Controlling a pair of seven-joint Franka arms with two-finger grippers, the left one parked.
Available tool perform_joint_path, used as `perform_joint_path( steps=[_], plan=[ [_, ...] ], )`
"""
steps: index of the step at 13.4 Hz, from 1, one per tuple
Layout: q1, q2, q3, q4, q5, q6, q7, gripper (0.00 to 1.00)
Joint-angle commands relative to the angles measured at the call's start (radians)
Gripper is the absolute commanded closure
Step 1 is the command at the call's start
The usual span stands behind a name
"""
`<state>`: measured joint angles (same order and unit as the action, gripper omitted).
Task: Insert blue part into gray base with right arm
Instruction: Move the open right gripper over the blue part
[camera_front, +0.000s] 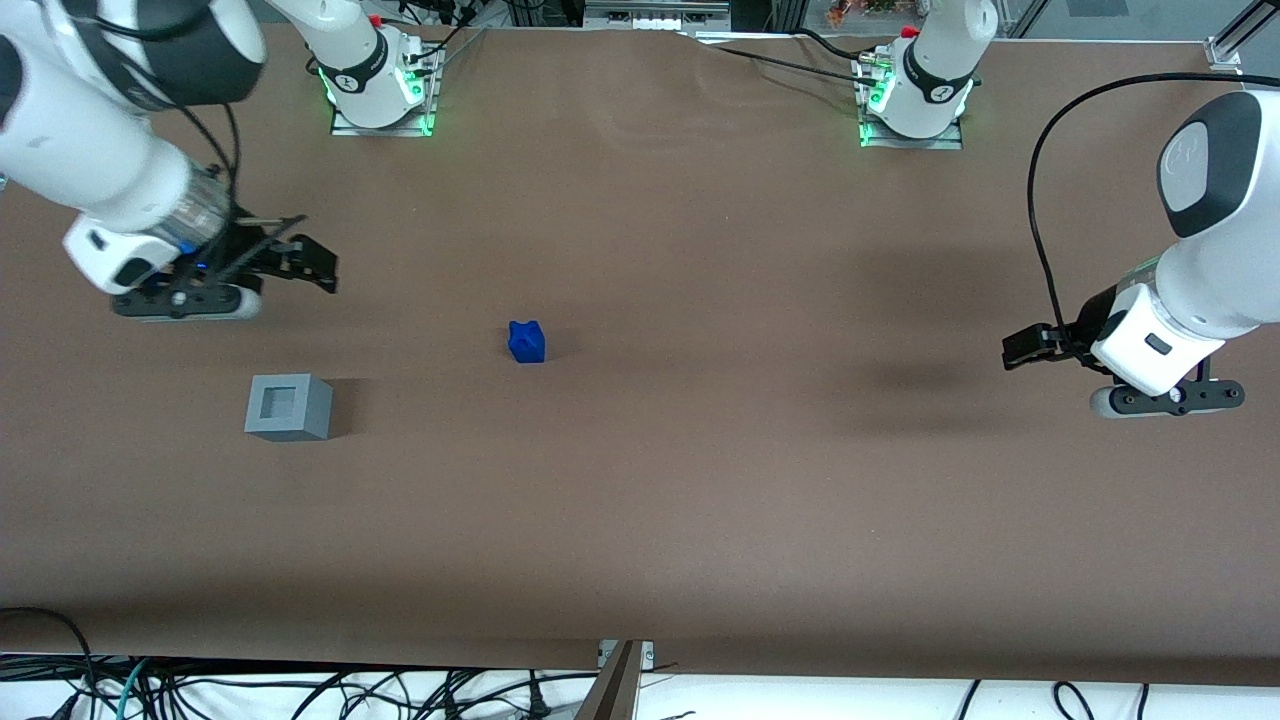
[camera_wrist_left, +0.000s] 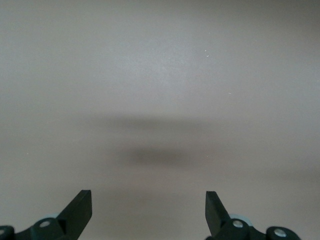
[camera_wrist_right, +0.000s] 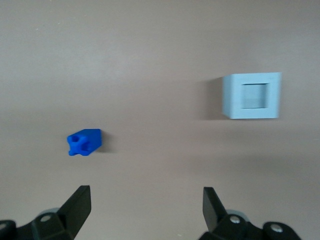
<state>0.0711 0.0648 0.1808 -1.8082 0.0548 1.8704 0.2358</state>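
The blue part (camera_front: 526, 341), a small glossy block with a knobbly top, sits on the matte brown table (camera_front: 700, 480). At about its eight o'clock in the front view stands the gray base (camera_front: 288, 407), a smooth cube with a square recess. The right arm (camera_front: 90, 150) reaches low and slanted, its gripper (camera_front: 318, 264) spread wide and empty above the table, at the base's twelve o'clock

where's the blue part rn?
The blue part sits alone on the brown table, toward the parked arm's end from the gray base. The tool hovers open, apart from both.
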Motion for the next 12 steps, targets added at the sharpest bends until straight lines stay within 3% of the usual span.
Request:
perform_joint_path(
  steps=[1,4,6,12],
  plan=[
    [0.001,0.019,0.083,-0.072,0.008,0.119,0.115,0.01],
    [0.015,0.090,0.173,-0.077,0.005,0.219,0.267,0.01],
    [0.077,0.136,0.173,-0.088,-0.010,0.274,0.350,0.01],
    [0.161,0.257,0.172,-0.203,-0.164,0.536,0.560,0.01]
  ],
)
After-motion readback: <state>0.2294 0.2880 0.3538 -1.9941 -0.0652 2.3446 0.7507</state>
